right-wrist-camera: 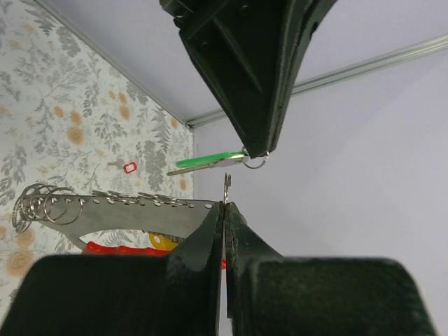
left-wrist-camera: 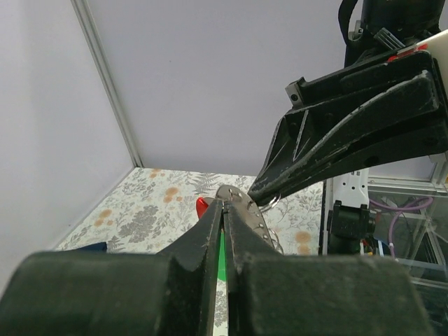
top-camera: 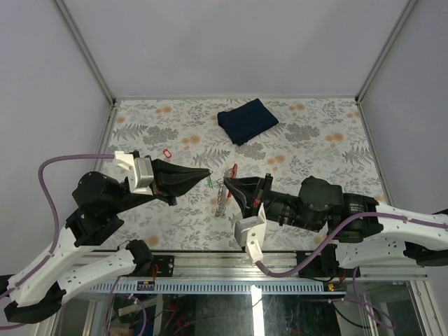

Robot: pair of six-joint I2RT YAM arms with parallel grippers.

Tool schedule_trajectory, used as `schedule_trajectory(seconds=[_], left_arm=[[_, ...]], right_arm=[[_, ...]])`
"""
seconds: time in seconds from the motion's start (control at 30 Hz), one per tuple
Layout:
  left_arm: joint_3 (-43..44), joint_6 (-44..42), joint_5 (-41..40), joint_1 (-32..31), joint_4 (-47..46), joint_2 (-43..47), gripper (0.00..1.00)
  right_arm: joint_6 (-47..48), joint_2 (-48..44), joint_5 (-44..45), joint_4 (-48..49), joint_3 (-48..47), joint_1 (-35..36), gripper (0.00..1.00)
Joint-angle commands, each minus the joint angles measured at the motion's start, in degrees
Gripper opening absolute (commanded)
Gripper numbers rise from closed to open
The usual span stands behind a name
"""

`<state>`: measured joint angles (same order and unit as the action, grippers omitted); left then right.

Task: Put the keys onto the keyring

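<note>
Above mid-table, the left gripper (top-camera: 207, 174), pinched shut on the green-headed key (right-wrist-camera: 210, 159), faces the right gripper (top-camera: 227, 183) from its 9 o'clock, which clamps the keyring (right-wrist-camera: 140, 203) steady, apparently for threading.

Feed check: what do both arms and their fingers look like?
Left arm and right arm: white shells, black joints. Black wedge-shaped fingers taper to narrow tips behind white wrist brackets. A purple cable loops along each arm.
</note>
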<state>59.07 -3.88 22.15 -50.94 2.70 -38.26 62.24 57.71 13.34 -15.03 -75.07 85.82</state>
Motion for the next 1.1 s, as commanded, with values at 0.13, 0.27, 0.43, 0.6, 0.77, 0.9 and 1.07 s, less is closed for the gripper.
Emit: schedule_trajectory(seconds=[0.13, 0.27, 0.43, 0.6, 0.77, 0.9, 1.07], left_arm=[[2.24, -0.75, 2.11, 0.30, 0.45, -0.68, 0.00], [2.52, -0.77, 2.68, 0.23, 0.70, -0.97, 0.00], [2.96, -1.10, 2.96, 0.30, 1.72, -1.27, 0.00], [3.04, -1.30, 2.92, 0.31, 2.60, -1.27, 0.00], [3.20, -1.52, 2.75, 0.33, 3.07, -1.17, 0.00], [3.39, -1.91, 2.24, 0.30, 3.69, -0.84, 0.00], [3.50, -2.02, 1.79, 0.31, 4.29, -0.59, 0.00]], right_arm=[[-0.35, 0.26, -0.70, -1.53, -2.65, 0.10, 0.00], [2.09, 0.33, -0.08, -2.41, -1.78, 0.06, 0.00], [1.95, 2.42, 0.77, -5.20, -4.27, 0.13, 0.00], [-0.80, 6.29, 3.20, -12.02, -10.38, 0.33, 0.00], [-3.41, 9.07, 5.05, -17.20, -15.43, 0.81, 0.00], [-4.41, 9.72, 5.82, -19.11, -17.09, 1.05, 0.00], [-4.58, 10.36, 7.01, -21.44, -19.08, 1.52, 0.00]])
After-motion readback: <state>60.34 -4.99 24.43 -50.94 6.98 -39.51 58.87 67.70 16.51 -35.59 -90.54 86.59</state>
